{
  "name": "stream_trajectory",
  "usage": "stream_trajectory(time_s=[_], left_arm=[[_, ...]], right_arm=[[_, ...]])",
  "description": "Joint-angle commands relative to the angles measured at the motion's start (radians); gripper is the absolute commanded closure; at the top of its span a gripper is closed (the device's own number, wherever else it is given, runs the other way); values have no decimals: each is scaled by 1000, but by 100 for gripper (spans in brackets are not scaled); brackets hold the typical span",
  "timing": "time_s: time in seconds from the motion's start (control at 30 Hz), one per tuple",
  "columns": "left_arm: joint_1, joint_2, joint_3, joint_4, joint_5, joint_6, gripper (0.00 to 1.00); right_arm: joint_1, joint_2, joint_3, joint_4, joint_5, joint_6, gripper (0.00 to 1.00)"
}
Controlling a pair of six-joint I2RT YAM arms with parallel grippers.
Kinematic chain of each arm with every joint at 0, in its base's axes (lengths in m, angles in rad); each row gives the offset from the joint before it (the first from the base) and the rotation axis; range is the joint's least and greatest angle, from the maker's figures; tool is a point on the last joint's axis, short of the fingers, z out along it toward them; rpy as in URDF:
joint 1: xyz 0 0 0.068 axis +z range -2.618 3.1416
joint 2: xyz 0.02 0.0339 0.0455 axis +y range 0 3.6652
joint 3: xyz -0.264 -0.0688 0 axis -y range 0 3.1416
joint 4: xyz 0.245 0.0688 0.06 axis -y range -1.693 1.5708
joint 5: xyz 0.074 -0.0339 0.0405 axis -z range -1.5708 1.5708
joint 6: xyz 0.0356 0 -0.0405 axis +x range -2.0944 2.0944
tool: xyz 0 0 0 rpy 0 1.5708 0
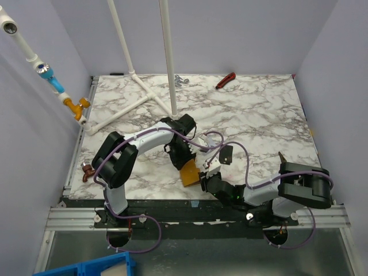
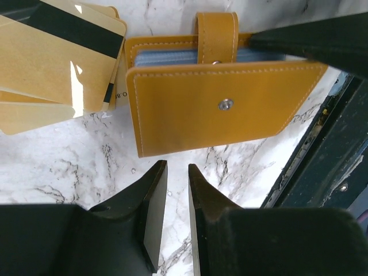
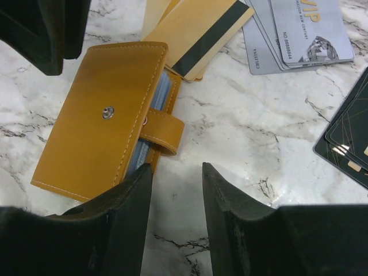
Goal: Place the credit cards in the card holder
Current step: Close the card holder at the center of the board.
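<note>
The mustard leather card holder lies near the table's front edge, its cover folded over and its snap strap loose. Pale blue sleeves show between the covers. Gold-tan credit cards with a dark stripe are fanned beside it, and pale grey-blue cards lie further off. My left gripper hovers just short of the holder, open by a narrow gap with bare table between its fingers. My right gripper is open at the holder's strap side, one finger over the holder's edge.
Dark cards lie at the right of the right wrist view. A white pipe frame and pole stand at the back left. A red-handled tool lies at the far edge. The table's front rail runs close by the holder.
</note>
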Motion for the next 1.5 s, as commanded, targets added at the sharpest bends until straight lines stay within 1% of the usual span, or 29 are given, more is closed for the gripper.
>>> stream_trajectory(time_s=[0.0, 0.07, 0.23, 0.4, 0.53, 0.67, 0.87, 0.97, 1.03, 1.1, 1.23, 1.27, 1.3, 1.47], left_arm=[[5, 38, 45, 12, 4, 2, 77], [4, 52, 58, 15, 9, -2, 77], [4, 99, 83, 9, -3, -3, 78], [5, 101, 75, -1, -4, 9, 79], [4, 88, 62, -18, -3, 28, 79], [5, 85, 65, -34, 2, 42, 79], [4, 80, 67, -54, 26, 50, 79], [5, 69, 55, -60, 27, 63, 79], [6, 63, 45, -59, 27, 68, 80], [5, 62, 43, -60, 24, 71, 80], [5, 63, 43, -58, 21, 70, 81], [6, 63, 44, -57, 19, 69, 81], [5, 63, 45, -57, 20, 69, 82], [5, 64, 44, -50, 12, 66, 82]], right_arm=[[-2, 27, -8, 114, -36, -85, 57], [-2, 44, -7, 142, -25, -94, 57], [-2, 112, -47, 359, -30, -167, 61], [-2, 174, -61, 501, -40, -207, 62], [-3, 174, -89, 629, -52, -223, 64], [-1, 208, -75, 659, -30, -243, 64], [-2, 355, -29, 739, -15, -285, 66], [-2, 369, -23, 749, 15, -291, 66], [-1, 366, -20, 747, 73, -278, 66], [-3, 361, -18, 751, 141, -235, 70], [-4, 353, -29, 770, 168, -151, 79], [-6, 347, -34, 770, 175, -120, 83], [-12, 342, -41, 769, 155, -99, 88], [-38, 301, -67, 744, 121, -22, 95]])
